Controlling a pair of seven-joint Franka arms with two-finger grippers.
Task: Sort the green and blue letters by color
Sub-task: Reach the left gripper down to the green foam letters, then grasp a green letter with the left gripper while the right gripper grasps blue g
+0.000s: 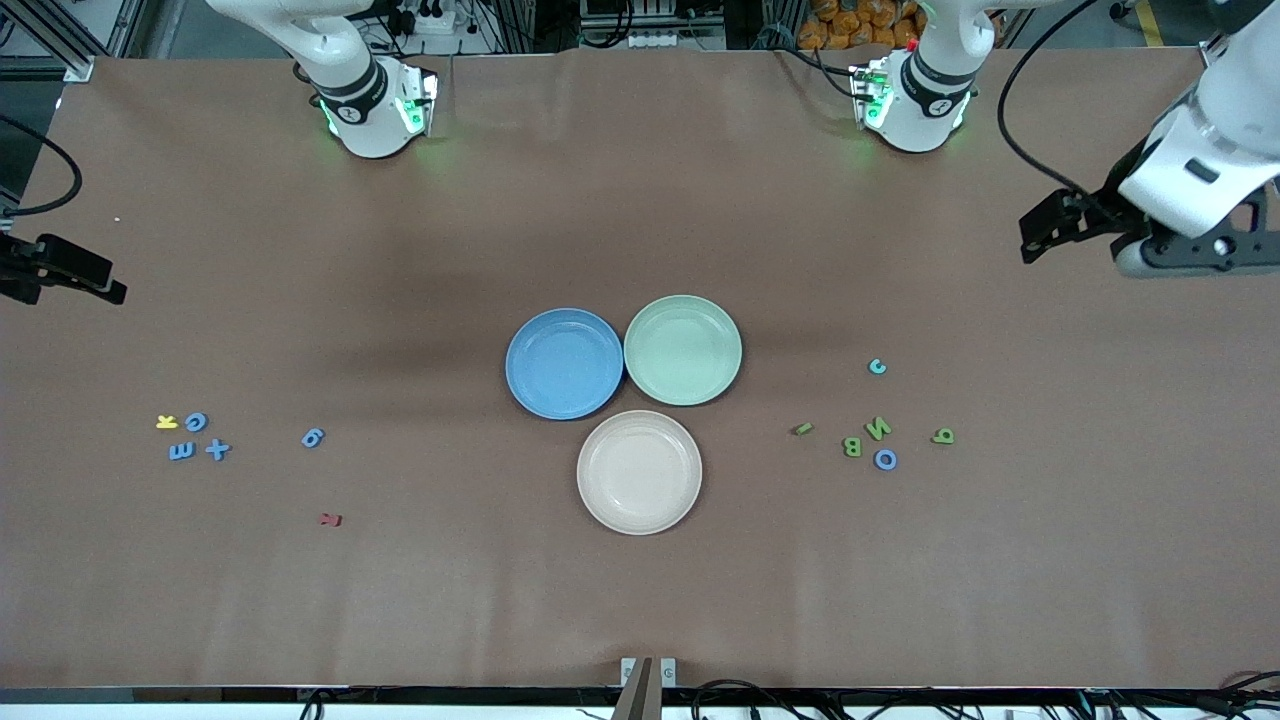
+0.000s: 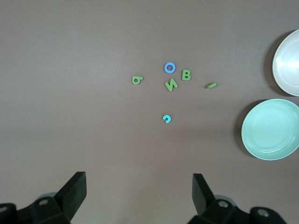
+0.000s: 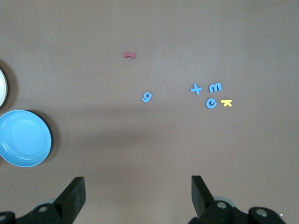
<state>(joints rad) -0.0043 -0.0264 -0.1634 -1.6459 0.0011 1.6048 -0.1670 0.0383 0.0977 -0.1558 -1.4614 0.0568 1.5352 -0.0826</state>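
Green I-bar [image 1: 802, 429] lies slanted — both grippers' fingers [image 2: 74, 189] [image 3: 74, 191] apart, above the table, empty.

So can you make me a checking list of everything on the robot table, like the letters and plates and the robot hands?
Surface: brown table, flat, a few soft creases.
Job's things: four blue letters toward the right arm's end; four green letters, a blue O and a small teal letter toward the left arm's end. None is on a plate.
Plates: blue plate touching green plate; cream plate nearer the front camera.
Clutter: yellow K beside the blue letters; dark-red letter alone.
Grippers: left gripper and right gripper both open, holding nothing, the left moving and the right waiting above the table ends.
Cables: black cable looping to the left arm.
Surroundings: orange objects past the table edge.
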